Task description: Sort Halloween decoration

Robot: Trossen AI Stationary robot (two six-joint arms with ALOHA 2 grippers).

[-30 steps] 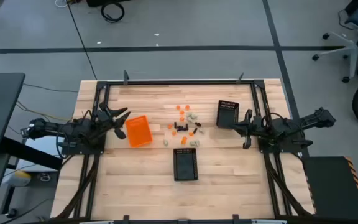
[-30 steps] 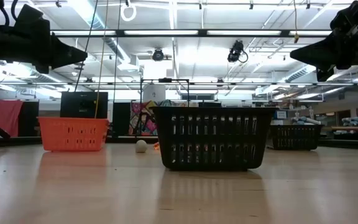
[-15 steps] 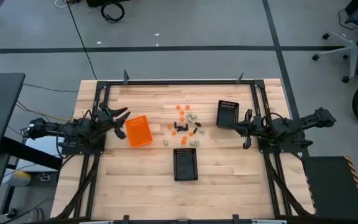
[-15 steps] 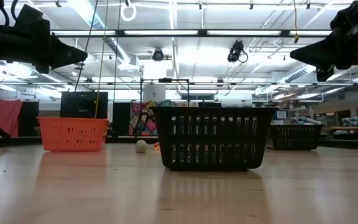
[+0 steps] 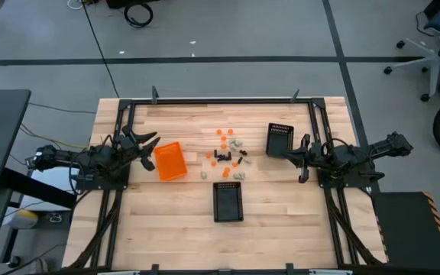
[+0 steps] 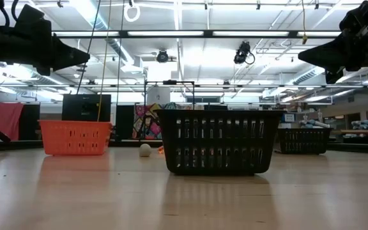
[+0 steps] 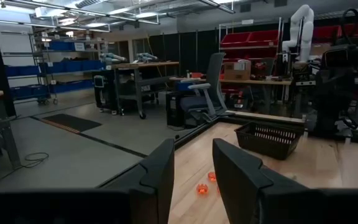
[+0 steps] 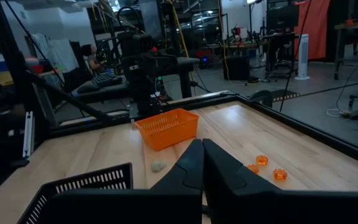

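- Nearest you, the near black mesh bin (image 5: 228, 202) stands at the front of the table (image 5: 174, 244); take it as the landmark. In the high view nothing shows inside it, though its dark floor could hide a black piece.
- Just behind that bin lies the Halloween decoration (image 5: 226, 152): tiny orange, black and pale pieces, all loose on the wood. The pale piece (image 6: 145, 150) seen at table level rests behind the bin and to its left.
- To the left of the scatter, and behind the landmark bin, the orange bin (image 5: 169, 160) sits skewed and looks empty. A second black mesh bin (image 5: 279, 140) stands to the right of the scatter; its contents cannot be told.
- Read the task as barely begun: by these views no piece is sorted, and the whole set is left to pick and place.
- Your left gripper (image 5: 148, 145) hangs just left of the orange bin, jaws partly parted with clear space between the fingers (image 7: 160, 177); it holds and touches nothing.
- Your right gripper (image 5: 289, 153) hangs just right of the second mesh bin, its fingers (image 8: 185, 165) pressed together on nothing.
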